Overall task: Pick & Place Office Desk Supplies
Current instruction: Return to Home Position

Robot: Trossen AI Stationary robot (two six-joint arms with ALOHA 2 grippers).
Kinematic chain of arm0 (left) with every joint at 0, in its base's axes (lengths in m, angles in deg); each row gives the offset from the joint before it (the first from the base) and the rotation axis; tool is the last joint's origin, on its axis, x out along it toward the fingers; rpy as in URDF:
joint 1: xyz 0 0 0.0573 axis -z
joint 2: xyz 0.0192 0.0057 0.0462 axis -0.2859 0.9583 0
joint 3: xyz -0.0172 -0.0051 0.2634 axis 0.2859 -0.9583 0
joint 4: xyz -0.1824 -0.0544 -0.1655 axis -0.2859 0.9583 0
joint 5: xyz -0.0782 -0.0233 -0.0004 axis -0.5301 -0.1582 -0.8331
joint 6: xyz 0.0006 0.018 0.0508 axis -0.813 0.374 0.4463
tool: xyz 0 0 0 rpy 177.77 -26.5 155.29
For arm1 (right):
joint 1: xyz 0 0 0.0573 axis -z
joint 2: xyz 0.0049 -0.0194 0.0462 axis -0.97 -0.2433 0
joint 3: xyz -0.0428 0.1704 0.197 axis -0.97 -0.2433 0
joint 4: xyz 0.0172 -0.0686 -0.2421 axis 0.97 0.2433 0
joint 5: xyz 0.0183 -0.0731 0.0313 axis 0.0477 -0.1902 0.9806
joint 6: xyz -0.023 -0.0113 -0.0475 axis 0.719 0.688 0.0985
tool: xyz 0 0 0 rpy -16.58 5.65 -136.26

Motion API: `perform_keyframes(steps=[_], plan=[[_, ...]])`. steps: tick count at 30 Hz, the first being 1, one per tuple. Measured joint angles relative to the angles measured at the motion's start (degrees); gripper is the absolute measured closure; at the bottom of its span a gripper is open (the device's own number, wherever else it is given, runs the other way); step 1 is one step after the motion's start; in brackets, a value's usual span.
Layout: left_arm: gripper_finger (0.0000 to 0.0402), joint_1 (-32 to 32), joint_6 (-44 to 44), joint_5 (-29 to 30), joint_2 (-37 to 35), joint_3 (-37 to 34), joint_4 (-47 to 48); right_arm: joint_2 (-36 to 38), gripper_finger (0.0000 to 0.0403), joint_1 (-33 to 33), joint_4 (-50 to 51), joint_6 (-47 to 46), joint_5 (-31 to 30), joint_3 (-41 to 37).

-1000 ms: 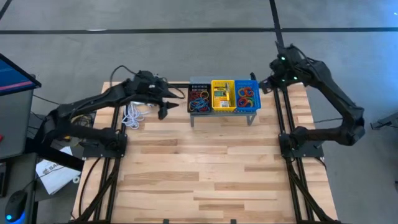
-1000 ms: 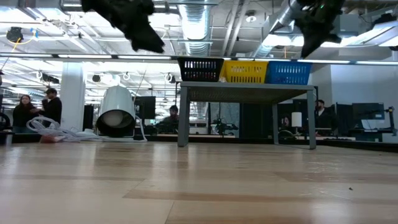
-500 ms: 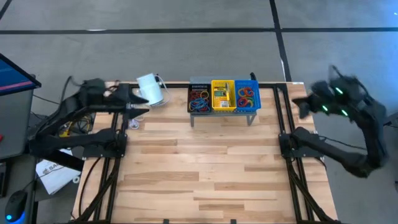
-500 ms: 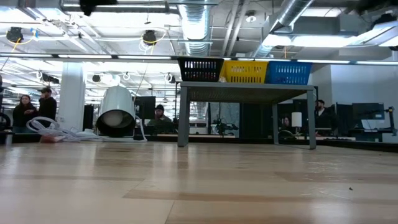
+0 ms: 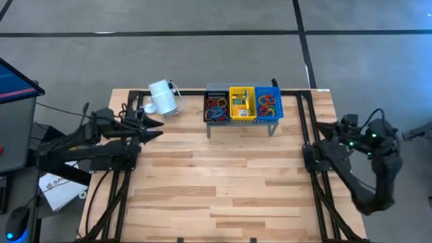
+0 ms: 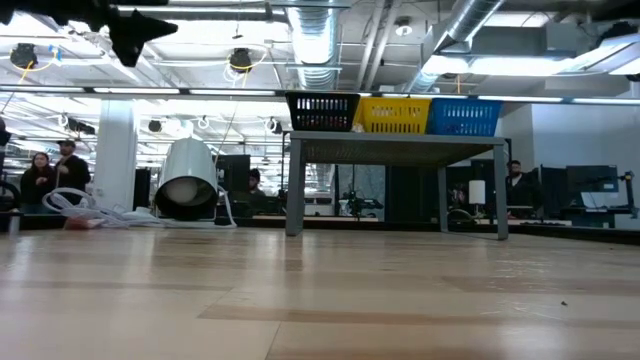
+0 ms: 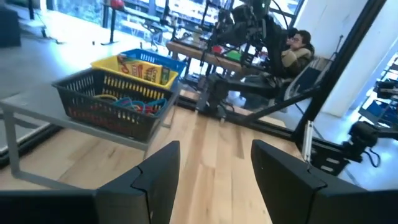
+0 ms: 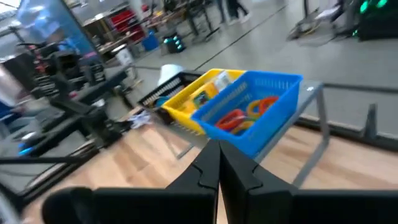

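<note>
Three small baskets stand in a row on a grey shelf (image 5: 243,127) at the table's far edge. The black basket (image 5: 216,106) and the blue basket (image 5: 268,104) hold coloured rubber bands (image 7: 127,102). The yellow basket (image 5: 241,103) holds crayon boxes (image 7: 148,70). My left gripper (image 5: 155,128) hovers open and empty near the table's left edge, pointing level toward the shelf, and shows at the upper left of the low view (image 6: 130,30). My right gripper (image 8: 217,168) is shut and empty, off the table's right edge (image 5: 329,135), aimed at the blue basket.
A white cylinder (image 5: 162,96) with a coiled white cord (image 6: 90,212) lies at the far left corner, near my left gripper. Black frame rails (image 5: 307,135) run along both sides of the table. People sit at desks in the room behind.
Both arms have drawn back from the shelf. My left gripper has swung from beside the black basket toward the table's left edge and risen a little. My right gripper has gone from beside the blue basket out past the right edge and nearer, staying shut. The baskets have not moved.
</note>
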Motion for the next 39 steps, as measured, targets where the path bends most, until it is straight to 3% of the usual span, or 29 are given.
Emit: perform_keyframes(steps=[5,10,14,17,23,29,31,39], plan=[[0.0207,4.5,2.4,8.2,0.6,-3.2,-3.4,1.0,0.0403,11.1,-2.0,6.8,5.4,-5.3],[0.0207,9.5,5.8,20.0,1.3,-5.7,-4.2,1.1,0.0403,22.1,-1.6,12.8,12.9,-7.0],[0.0207,12.2,8.3,27.1,1.1,-7.4,-6.0,1.1,0.0403,22.1,-1.7,14.8,13.2,-7.6],[0.0207,12.6,10.9,29.7,1.0,-7.6,-8.1,1.0,0.0403,19.0,-4.1,11.9,4.0,-9.2],[0.0207,12.6,11.0,32.0,1.1,-7.6,-10.0,0.7,0.0403,13.5,-13.8,4.9,0.5,-12.4],[0.0207,12.6,9.2,32.0,1.1,-7.6,-9.9,0.7,0.0403,15.2,-16.0,4.5,0.3,-18.4],[0.0207,12.6,9.2,32.0,1.0,-7.6,-9.9,0.7,0.0403,15.8,-17.4,3.6,2.8,-20.4],[0.0207,12.6,8.0,32.5,1.1,-7.6,-9.9,0.7,0.0403,16.2,-20.4,3.4,4.6,-20.0]])
